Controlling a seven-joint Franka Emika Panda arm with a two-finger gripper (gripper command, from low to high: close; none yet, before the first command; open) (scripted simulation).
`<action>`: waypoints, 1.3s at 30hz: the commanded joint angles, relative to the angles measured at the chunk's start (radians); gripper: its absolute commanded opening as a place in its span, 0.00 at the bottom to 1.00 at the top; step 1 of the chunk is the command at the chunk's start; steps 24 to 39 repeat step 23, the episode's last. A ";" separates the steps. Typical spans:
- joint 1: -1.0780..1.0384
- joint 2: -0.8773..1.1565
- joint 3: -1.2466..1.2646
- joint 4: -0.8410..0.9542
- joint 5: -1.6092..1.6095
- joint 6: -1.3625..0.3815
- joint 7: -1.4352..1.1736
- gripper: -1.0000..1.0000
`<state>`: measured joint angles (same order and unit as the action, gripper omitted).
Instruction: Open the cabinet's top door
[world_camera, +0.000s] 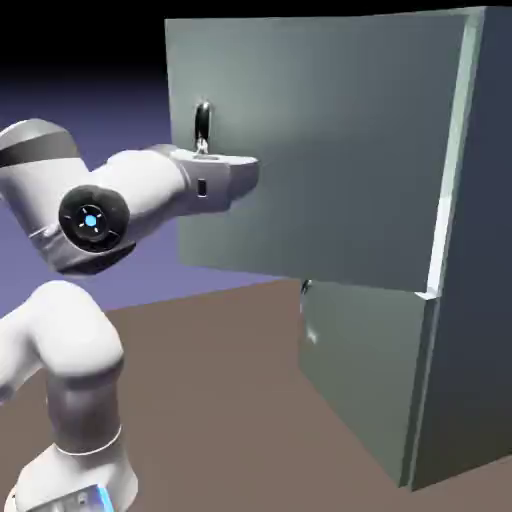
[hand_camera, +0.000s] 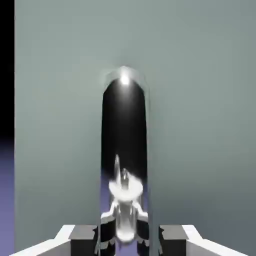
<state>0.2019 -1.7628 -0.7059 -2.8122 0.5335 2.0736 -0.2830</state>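
Observation:
The cabinet stands at the right of the exterior view. Its top door is swung out on its right-hand hinge, so its free edge reaches well left of the lower door. A curved metallic handle sits near that free edge. My gripper is shut on the handle's lower part from the front. In the hand view the shiny arch handle fills the middle, running down between my grey fingertips, and the gripper is closed around it. The door panel fills the background.
The lower door carries a small handle near its top left corner. The brown table lies under the arm and in front of the cabinet. My arm's white links rise from the lower left.

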 joint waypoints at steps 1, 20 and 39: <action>0.014 0.000 -0.033 0.029 -0.027 -0.043 0.003 0.00; 0.532 0.002 -0.285 0.709 -0.245 -0.728 0.109 0.00; 0.532 0.002 -0.285 0.710 -0.245 -0.728 0.109 1.00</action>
